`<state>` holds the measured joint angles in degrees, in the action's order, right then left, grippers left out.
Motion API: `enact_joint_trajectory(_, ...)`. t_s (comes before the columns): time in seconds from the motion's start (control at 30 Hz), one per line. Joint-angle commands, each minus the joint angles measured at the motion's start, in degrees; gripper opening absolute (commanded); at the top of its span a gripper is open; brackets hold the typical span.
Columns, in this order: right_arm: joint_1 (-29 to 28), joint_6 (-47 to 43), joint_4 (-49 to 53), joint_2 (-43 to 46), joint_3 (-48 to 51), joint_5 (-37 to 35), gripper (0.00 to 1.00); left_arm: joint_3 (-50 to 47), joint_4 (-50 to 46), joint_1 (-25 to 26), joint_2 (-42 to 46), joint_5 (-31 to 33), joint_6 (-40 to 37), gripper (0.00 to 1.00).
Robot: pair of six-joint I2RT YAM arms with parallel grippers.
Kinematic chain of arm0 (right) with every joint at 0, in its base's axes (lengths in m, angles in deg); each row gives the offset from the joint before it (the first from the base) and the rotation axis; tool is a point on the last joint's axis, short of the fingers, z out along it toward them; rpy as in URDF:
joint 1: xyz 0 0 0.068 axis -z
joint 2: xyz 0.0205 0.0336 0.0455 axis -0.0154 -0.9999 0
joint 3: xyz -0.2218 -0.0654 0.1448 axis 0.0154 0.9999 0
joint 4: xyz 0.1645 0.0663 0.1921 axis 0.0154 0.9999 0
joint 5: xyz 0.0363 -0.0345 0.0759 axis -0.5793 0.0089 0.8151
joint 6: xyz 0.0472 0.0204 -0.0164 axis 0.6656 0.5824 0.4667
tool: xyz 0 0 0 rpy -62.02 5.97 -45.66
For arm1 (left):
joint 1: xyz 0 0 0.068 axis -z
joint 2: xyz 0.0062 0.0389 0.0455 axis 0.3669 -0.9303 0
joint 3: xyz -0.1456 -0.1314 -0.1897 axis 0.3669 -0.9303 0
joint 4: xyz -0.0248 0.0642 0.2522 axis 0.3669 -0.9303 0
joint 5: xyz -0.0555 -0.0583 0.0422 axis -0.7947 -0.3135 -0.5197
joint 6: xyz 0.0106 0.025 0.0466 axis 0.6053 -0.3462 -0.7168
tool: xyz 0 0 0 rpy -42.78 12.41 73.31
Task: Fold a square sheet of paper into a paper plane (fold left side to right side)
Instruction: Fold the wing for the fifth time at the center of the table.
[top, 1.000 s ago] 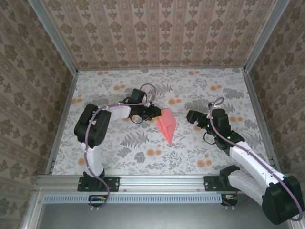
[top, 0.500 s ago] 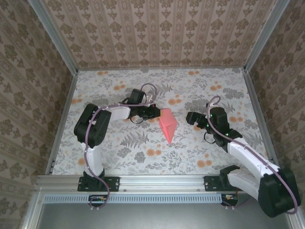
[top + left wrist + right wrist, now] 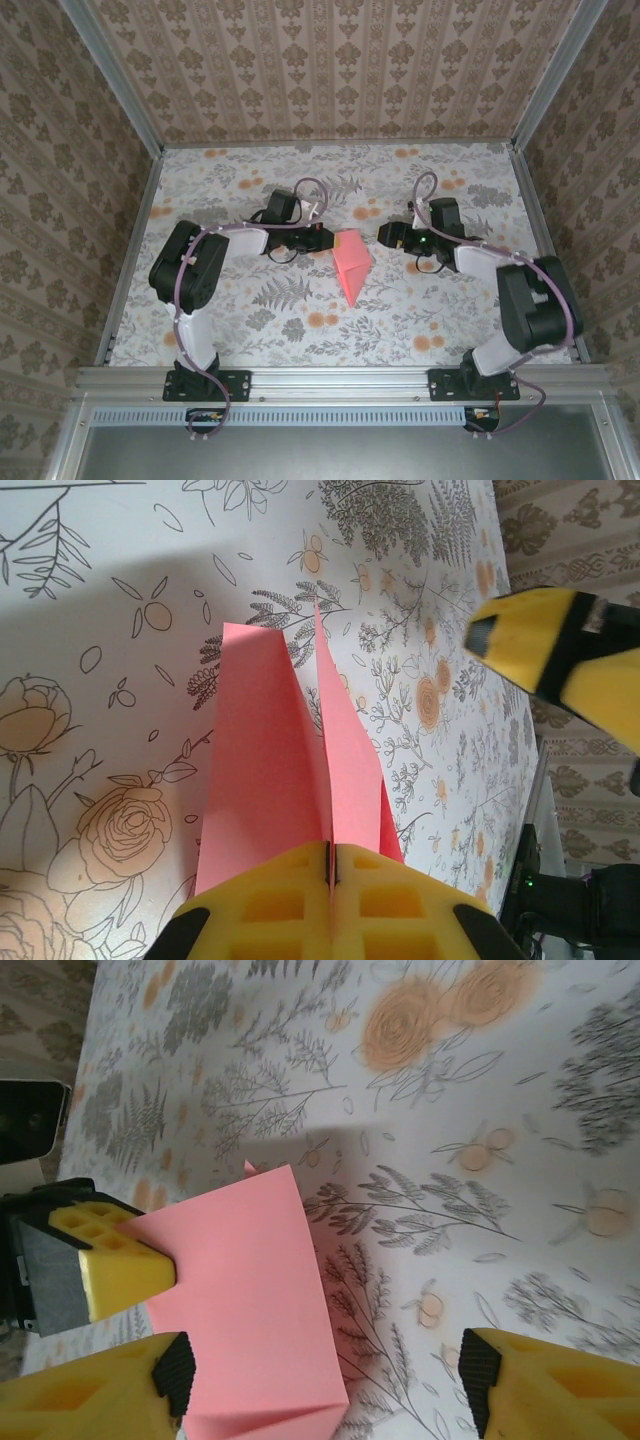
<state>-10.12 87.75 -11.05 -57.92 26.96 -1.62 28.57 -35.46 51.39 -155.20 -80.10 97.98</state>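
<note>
My left pincer (image 3: 318, 238) was clamped shut on the upper left corner of the salmon-pink folded paper kite (image 3: 350, 262). The kite sat at the centre of the frame on the floral table (image 3: 250, 320), its tip pointing toward the bottom. My right pincer (image 3: 388, 234) hovered just right of its upper edge, jaws apart, with bare table beyond.
</note>
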Motion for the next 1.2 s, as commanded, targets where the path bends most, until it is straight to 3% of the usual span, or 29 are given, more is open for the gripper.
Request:
enact_joint_trajectory(0.0,0.05,-0.19,-5.40,-4.99,-3.45,10.54,0.70,-1.29,2.61,-0.60,1.83,-2.37,-2.47,0.00)
enact_joint_trajectory(0.53,-3.60,1.13,-7.66,-17.51,-8.78,18.33,0.63,-2.27,5.54,-0.86,1.26,-3.59,-2.17,0.00)
enact_joint_trajectory(0.7,-3.81,1.23,-7.32,-17.74,-8.79,19.57,0.60,-2.27,5.83,-0.86,0.83,-3.71,-1.95,0.00)
enact_joint_trajectory(1.17,-3.75,-3.34,1.13,-13.24,-9.33,18.38,0.38,-1.17,4.03,-0.86,-0.72,-3.14,-2.76,0.00)
